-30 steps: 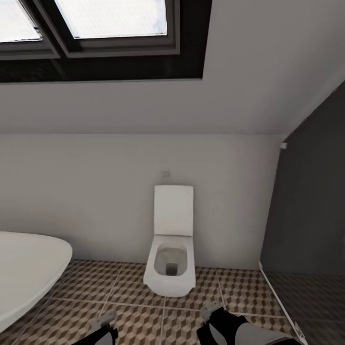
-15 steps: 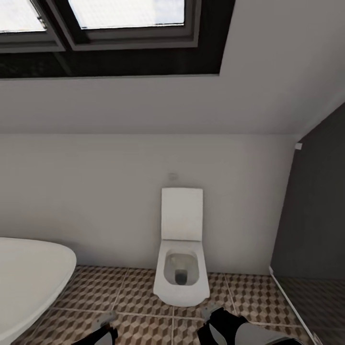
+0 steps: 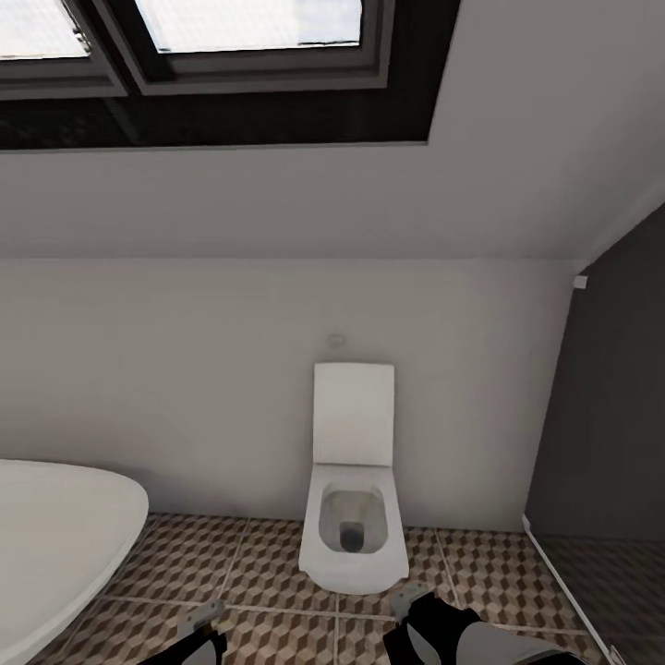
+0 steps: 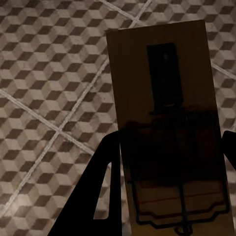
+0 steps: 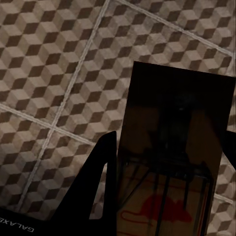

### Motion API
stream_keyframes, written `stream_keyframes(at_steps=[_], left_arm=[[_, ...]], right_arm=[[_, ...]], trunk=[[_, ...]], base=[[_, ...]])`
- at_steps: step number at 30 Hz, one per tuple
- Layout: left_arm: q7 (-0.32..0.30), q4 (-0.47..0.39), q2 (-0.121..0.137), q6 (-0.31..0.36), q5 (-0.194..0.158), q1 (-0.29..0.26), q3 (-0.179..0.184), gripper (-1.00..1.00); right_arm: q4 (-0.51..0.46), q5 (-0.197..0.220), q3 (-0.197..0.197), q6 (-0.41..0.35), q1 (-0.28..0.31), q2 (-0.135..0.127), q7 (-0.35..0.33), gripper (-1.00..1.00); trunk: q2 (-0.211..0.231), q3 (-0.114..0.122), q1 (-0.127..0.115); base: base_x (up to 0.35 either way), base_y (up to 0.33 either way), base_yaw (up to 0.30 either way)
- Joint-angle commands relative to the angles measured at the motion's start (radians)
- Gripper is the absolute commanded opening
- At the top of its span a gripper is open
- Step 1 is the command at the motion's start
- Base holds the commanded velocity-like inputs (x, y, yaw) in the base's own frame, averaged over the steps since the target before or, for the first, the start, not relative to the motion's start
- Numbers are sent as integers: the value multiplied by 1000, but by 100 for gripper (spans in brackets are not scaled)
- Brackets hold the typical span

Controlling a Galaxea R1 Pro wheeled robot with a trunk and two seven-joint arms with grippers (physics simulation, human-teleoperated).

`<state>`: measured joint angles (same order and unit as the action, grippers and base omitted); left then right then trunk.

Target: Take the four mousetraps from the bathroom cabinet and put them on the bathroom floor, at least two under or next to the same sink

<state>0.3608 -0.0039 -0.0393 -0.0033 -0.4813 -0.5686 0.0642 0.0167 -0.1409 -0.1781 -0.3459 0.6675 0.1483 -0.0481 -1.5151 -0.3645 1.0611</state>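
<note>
Mousetraps are riding along with us, two counted: the left claw point(image 4: 167, 189) is clamping one mousetrap point(image 4: 164, 108), the right claw point(image 5: 169, 184) is clamping the other point(image 5: 179, 123), both hanging over the bathroom floor point(image 3: 249, 563). We're guessing they're light, stiff boards, best pinched by the wood edges, away from the wire.

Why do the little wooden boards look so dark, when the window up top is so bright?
Head view: the skylight glares white, washed out. Left wrist view: the mousetrap in the left gripper is shadowed toward the fingers, its far end lighter. Right wrist view: the other mousetrap in the right gripper is nearly black; the floor tiles stay sharp.
</note>
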Motion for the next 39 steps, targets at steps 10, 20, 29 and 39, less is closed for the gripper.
stream_keyframes(at_steps=[10, 20, 29, 39], left_arm=[[-48, -35, 115, 72, 10, -1, 8, -100], [-107, -272, 135, 326, 25, -2, 12, -100], [-108, -285, 137, 333, 89, -1, 13, -100], [-109, -289, 132, 241, 95, -1, 15, -100]], right_arm=[[-121, -3, 5, -11, 1, -169, -8, -100], [-190, 107, 219, 17, 1, -265, 132, -100], [-194, 109, 234, 30, 1, -261, 139, -100], [-195, 110, 235, 29, 1, -258, 139, -100]], trunk=[[-1, -1, 0], [-1, -1, 0], [-1, -1, 0], [-1, -1, 0]], base=[[0, 0, 0], [0, 0, 0], [0, 0, 0], [0, 0, 0]])
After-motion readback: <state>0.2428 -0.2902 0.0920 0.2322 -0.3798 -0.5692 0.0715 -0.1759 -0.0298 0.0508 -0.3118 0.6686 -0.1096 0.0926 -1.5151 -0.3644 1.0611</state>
